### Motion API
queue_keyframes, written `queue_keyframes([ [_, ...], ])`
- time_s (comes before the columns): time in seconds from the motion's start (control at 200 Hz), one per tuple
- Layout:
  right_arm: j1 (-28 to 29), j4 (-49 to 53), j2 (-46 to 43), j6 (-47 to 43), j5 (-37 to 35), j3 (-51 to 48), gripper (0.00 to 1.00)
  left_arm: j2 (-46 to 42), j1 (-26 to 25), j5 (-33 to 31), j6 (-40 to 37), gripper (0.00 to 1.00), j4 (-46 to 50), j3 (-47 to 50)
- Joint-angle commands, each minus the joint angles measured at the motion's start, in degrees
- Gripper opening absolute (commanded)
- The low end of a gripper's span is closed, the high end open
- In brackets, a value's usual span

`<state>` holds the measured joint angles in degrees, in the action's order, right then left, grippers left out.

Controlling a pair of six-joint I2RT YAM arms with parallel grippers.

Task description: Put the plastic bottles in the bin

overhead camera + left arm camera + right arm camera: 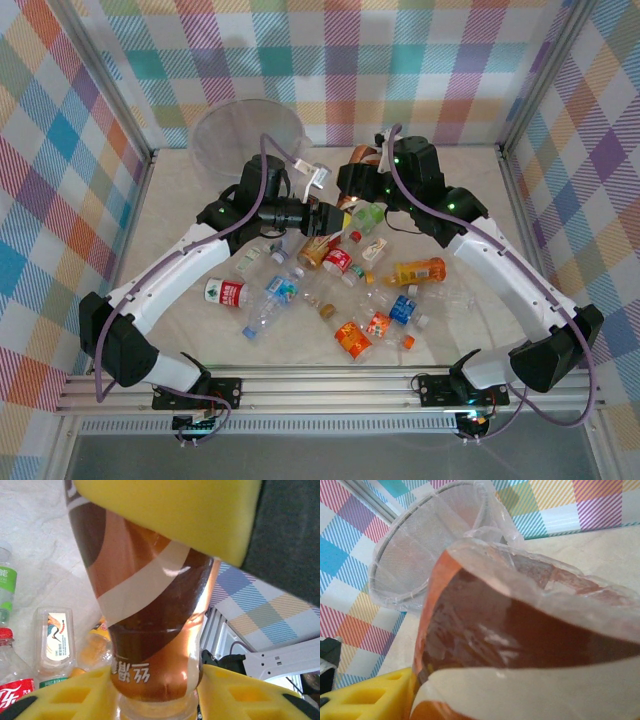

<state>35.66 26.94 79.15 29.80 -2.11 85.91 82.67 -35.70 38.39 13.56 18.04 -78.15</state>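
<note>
Asking, K: which jaws hold what?

Answering, M: left gripper (pixel 325 215) narrow; its yellow fingers (pixel 65 700) sit against both sides of the neck end of a brown bottle (pixel 150 605); reads as a grip. Right gripper (pixel 352 190) narrow too, clamped on a bottle with the same brown label and pale band; in the left wrist view a second yellow pad (pixel 175 510) lies over the bottle's far end; I judge one bottle in two grips; not certain.

Asking, K: and the bin?

Answering, M: bin (pixel 225 150) upright at the far left corner of the table (pixel 480 190); from the jaws it lies left and toward the far edge; in the right wrist view its mouth stands just beyond the bottle's base. Long axis runs from the neck at the left gripper to the base at the right one; the left arm clearly nearer the bin.

Asking, K: counts?

Answering, M: one bin; one bottle held; loose bottles (pixel 420 271) lying mid-table toward the near edge, about thirteen; they overlap, so no firm count.
</note>
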Motion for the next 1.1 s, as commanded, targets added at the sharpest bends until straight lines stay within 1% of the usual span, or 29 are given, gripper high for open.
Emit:
queue_keyframes([
  [0.0, 0.5, -2.1, -0.2, 1.7, 2.6, 1.1, 0.62, -1.7, -0.8, 1.1, -1.9, 0.56, 0.2, -1.7],
  [0.08, 0.6, -1.6, 0.0, 2.1, 4.3, 2.0, 0.62, -2.2, -0.8, 0.8, -1.9, 0.67, -0.8, -1.4],
  [0.19, 0.7, -3.4, -1.2, 3.1, 4.5, -0.5, 0.61, -1.3, -0.8, 1.3, -1.1, 0.68, -1.1, -1.5],
  [0.27, 0.7, -3.6, -0.9, 3.9, 5.2, -0.5, 0.61, -1.5, -1.1, 1.8, -1.2, 0.64, -1.2, -1.0],
  [0.45, 0.9, -3.6, -0.6, 4.1, 5.1, 0.6, 0.61, -1.4, -1.5, 0.9, -1.7, 0.48, -0.5, -1.4],
  [0.625, 1.1, -4.6, -0.6, 4.2, 5.5, -0.3, 0.61, -1.2, -1.5, 1.2, -1.6, 0.43, -0.6, -1.5],
  [0.76, 1.2, -5.1, -0.2, 4.5, 5.6, -1.1, 0.65, -1.7, -1.5, 0.4, -1.9, 0.39, -0.2, -1.6],
  [0.855, 1.2, -5.4, -0.6, 4.6, 5.3, -1.7, 0.69, -1.8, -1.4, -0.3, -2.4, 0.37, 0.5, -1.7],
  [0.925, 1.2, -5.3, -1.1, 4.4, 5.1, -1.8, 0.76, -1.9, -1.5, -0.6, -2.6, 0.36, 0.8, -1.8],
  [1.035, 1.2, -4.7, -1.8, 3.9, 4.5, -1.7, 0.9, -2.1, -1.5, -1.2, -2.7, 0.36, 1.2, -1.7],
  [1.095, 1.2, -4.3, -2.4, 3.6, 3.6, -1.7, 0.95, -2.0, -1.5, -1.5, -2.9, 0.36, 1.3, -1.8],
])
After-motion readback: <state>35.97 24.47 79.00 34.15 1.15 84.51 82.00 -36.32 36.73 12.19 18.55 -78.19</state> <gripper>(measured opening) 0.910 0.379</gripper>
